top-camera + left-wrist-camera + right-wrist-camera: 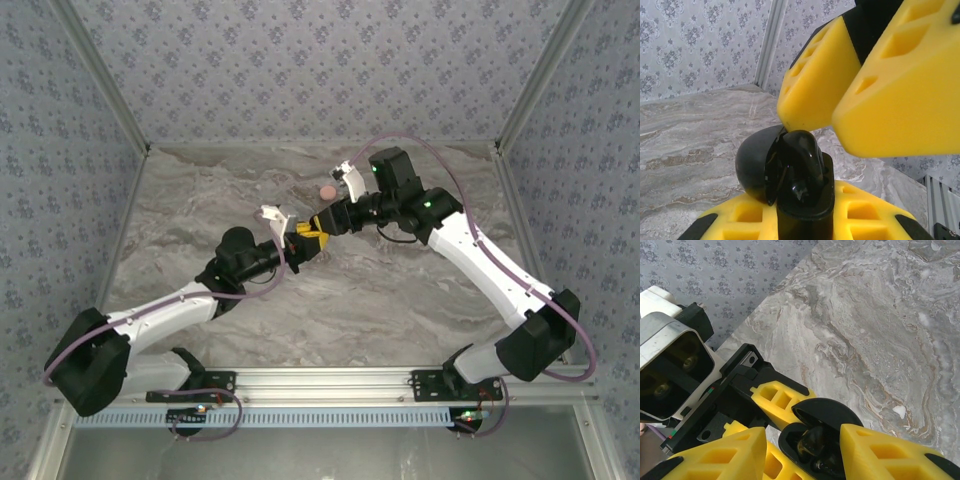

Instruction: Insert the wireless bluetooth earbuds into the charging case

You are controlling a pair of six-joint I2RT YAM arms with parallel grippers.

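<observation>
My left gripper [805,222] is shut on the charging case [807,210], a small black case held upright with its round lid [754,165] swung open to the left. A glossy black earbud [802,152] sits in the case and sticks up above its rim. In the right wrist view the case [789,437] shows two glossy earbuds [815,445] inside, under the open lid [827,412]. My right gripper [802,457] hovers just above the case, open, with a yellow finger [815,82] close to the earbud's top. The two grippers [318,230] meet above mid-table.
A small pink disc [327,190] lies on the marble table [400,290] behind the grippers. Patterned walls close the table in at the back and sides. A metal rail [330,380] runs along the near edge.
</observation>
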